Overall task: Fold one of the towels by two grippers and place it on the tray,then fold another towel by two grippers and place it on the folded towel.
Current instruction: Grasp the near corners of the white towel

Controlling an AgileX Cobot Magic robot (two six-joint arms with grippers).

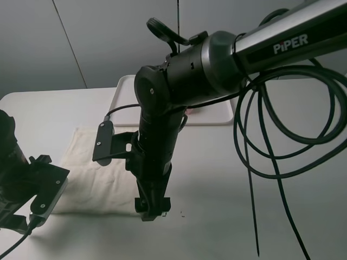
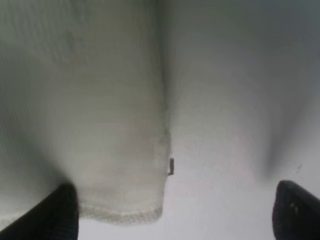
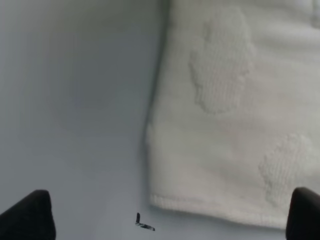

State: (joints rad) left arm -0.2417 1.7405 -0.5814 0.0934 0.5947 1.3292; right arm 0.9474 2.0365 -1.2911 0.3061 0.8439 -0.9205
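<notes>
The cream-white towel lies spread flat on the table, left of centre. Over its near right corner, my right gripper hangs fingers down. In the right wrist view this gripper is open, the towel corner lying between its fingertips. My left gripper is open too, straddling the towel's near left corner. The left arm sits at the towel's near left end. The white tray stands at the back, mostly hidden by the right arm. A sliver of pink shows on it.
Black cables loop from the right arm over the table's right half. A small dark speck lies on the table just off the towel's corner. The table's left edge is near the left arm.
</notes>
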